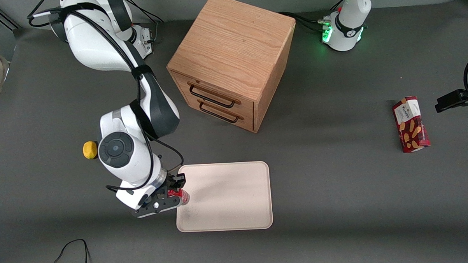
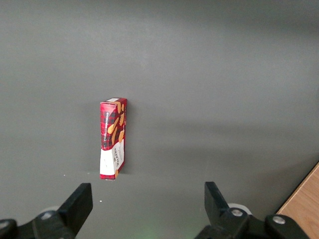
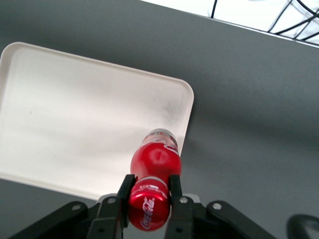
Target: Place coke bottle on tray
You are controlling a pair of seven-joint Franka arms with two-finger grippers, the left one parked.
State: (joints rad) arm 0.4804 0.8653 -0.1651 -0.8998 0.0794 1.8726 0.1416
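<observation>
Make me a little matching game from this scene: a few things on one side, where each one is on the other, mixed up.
Things:
1. small red coke bottle
2. flat cream-white tray
3. red snack box
4. wooden two-drawer cabinet

Places:
A. lying toward the parked arm's end of the table
B. held in the shut claw above the tray's edge
C. farther from the front camera than the tray
D. on the table, nearer the front camera than the cabinet

Pairs: 1-B, 2-D, 3-A, 4-C
</observation>
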